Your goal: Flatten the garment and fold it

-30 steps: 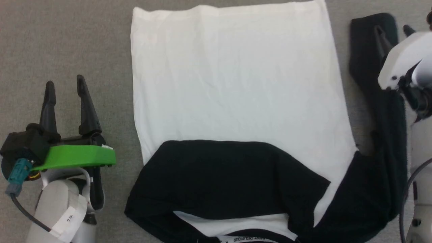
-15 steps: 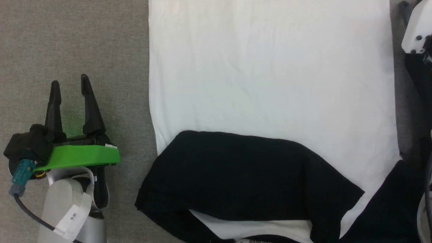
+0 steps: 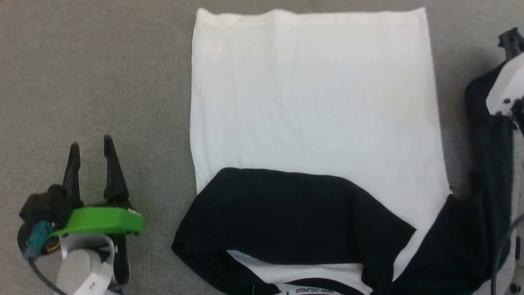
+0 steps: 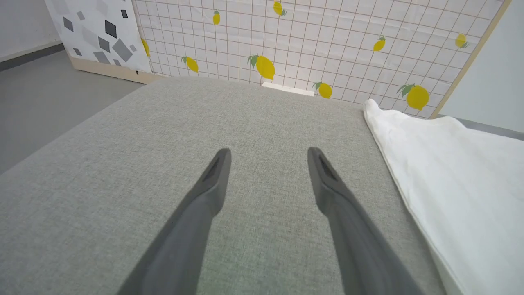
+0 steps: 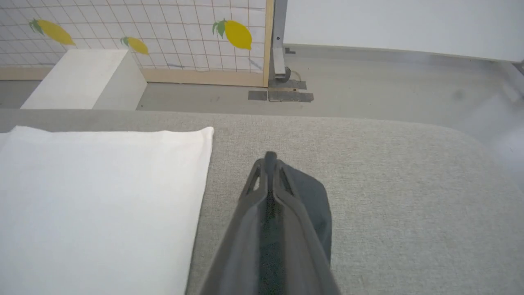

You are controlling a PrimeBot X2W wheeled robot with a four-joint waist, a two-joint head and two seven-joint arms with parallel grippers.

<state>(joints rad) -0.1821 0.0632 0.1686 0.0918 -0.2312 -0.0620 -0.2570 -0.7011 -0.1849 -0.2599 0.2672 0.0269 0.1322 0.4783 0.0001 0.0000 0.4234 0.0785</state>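
where the grey table (image 3: 102, 73) is bare on the left, the left gripper (image 3: 91, 141) sits over it with its two dark fingers (image 4: 213, 184) spread wide and nothing between them. in the left wrist view they point at a far wall with yellow lemons (image 4: 327, 37) on it. to the right of that gripper the t-shirt (image 3: 311, 102) lies flat in the middle of the table, with its hem at the far side and its neck at the near side. its white body has only small wrinkles. one black sleeve (image 3: 286, 213) is folded in across the near part of the white body. a white tape with letters (image 3: 307, 290) shows at the neck, right at the near edge. on the right the other black sleeve (image 3: 487, 172) runs out past the white side edge and toward the far side. the right gripper (image 3: 509, 39) is at that sleeve's far end. in the right wrist view it is squeezed tight, with the black sleeve cloth pinched between its fingers.
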